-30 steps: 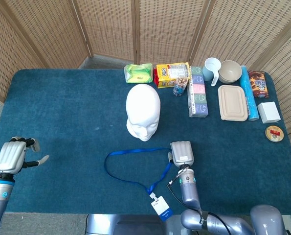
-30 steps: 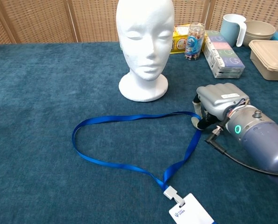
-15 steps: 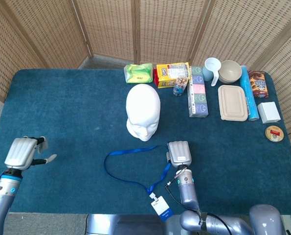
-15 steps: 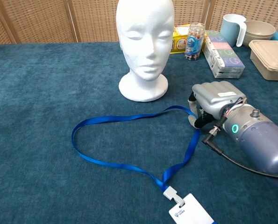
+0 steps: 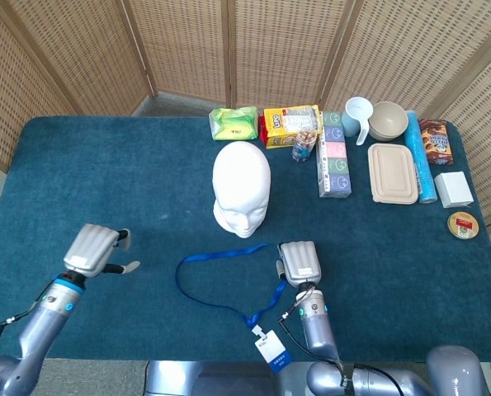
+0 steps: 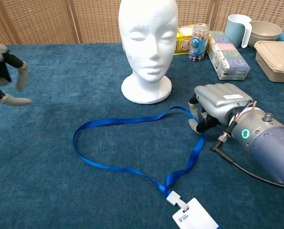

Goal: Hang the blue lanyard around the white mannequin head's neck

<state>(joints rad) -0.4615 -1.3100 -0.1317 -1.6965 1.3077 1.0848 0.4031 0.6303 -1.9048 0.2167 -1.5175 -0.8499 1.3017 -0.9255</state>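
The white mannequin head (image 5: 242,188) (image 6: 149,47) stands upright mid-table, facing me. In front of it the blue lanyard (image 5: 197,288) (image 6: 117,120) lies in a loop on the blue cloth, its white badge (image 5: 271,348) (image 6: 194,217) at the near edge. My right hand (image 5: 299,264) (image 6: 217,101) sits at the loop's right end with fingers curled around the strap, which rises slightly off the cloth there. My left hand (image 5: 96,250) (image 6: 5,71) hovers left of the loop, fingers apart and holding nothing.
Along the back right stand a green packet (image 5: 234,122), a yellow snack box (image 5: 290,124), a small jar (image 5: 304,145), a tissue pack (image 5: 333,155), a white mug (image 5: 357,115), a bowl (image 5: 388,120) and a beige lunchbox (image 5: 393,173). Wicker screens stand behind the table.
My left hand has moved right, toward the loop, and now shows in the chest view. My right hand has shifted slightly up and left, lifting the strap's end.
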